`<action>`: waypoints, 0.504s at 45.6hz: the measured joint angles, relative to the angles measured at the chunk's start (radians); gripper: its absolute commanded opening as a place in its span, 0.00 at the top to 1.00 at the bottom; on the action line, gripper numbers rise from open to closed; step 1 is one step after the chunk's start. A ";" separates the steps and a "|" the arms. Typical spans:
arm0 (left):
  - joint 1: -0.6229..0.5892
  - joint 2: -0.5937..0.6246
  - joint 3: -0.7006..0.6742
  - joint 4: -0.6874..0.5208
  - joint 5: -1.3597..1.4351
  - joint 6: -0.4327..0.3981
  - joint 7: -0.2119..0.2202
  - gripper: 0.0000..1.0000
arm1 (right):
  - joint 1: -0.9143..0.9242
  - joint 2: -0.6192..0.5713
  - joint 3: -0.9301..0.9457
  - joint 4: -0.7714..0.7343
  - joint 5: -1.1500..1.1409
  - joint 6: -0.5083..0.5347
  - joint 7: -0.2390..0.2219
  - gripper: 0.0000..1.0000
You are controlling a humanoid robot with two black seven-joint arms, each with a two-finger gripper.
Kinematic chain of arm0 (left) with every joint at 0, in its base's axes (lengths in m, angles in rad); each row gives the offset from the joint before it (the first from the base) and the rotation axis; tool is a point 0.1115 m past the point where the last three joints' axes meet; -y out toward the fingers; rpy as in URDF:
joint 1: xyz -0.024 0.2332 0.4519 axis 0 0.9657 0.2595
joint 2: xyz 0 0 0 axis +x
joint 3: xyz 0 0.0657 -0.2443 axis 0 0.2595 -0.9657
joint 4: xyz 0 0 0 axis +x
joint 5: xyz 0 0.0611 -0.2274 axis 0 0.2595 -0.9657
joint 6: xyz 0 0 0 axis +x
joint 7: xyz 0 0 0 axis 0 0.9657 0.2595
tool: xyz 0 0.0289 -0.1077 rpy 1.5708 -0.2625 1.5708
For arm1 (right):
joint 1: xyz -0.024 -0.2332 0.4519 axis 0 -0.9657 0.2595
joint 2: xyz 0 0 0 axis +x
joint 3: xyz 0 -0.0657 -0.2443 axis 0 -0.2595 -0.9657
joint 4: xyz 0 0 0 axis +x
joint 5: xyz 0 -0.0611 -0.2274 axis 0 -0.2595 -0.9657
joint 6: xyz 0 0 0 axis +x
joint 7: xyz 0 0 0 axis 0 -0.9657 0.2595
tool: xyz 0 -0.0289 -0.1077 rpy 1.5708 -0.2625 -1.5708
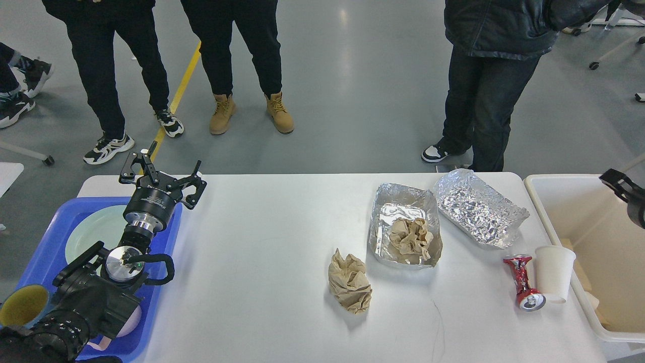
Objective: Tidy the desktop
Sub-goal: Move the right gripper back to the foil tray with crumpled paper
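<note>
The white desktop (262, 252) holds a crumpled brown paper ball (350, 283), a foil tray (388, 212) with crumpled brown paper (410, 237) inside, and a crumpled piece of foil. A crushed red can (523, 282) lies beside a white paper cup (554, 272) near the right edge. My left gripper (164, 171) is open and empty above the far left corner of the desktop. Only a black part of my right gripper (622, 187) shows at the right edge, above the cream bin (544, 212); its fingers cannot be made out.
A blue tray (45, 247) at the left holds a pale green plate (93, 229), with a yellow bowl (22, 305) at its near end. Brown paper lies low in the cream bin. Several people stand along the far side of the table.
</note>
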 measured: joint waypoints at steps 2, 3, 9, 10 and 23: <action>0.000 0.000 0.000 0.000 0.000 0.000 0.000 0.04 | 0.058 0.038 -0.062 0.014 -0.001 0.028 0.000 0.00; 0.000 0.000 0.000 0.000 0.000 0.000 0.000 0.04 | 0.084 0.057 -0.091 0.022 -0.001 0.039 0.000 0.00; 0.000 0.000 0.000 0.000 0.000 0.000 0.000 0.04 | 0.243 0.201 -0.262 0.097 0.000 0.099 -0.001 0.00; 0.000 0.000 0.000 0.000 0.000 0.000 0.000 0.04 | 0.264 0.223 -0.281 0.110 0.000 0.109 -0.002 0.00; 0.000 0.000 -0.001 0.000 0.000 0.000 0.000 0.04 | 0.540 0.407 -0.385 0.287 0.002 0.351 -0.001 0.00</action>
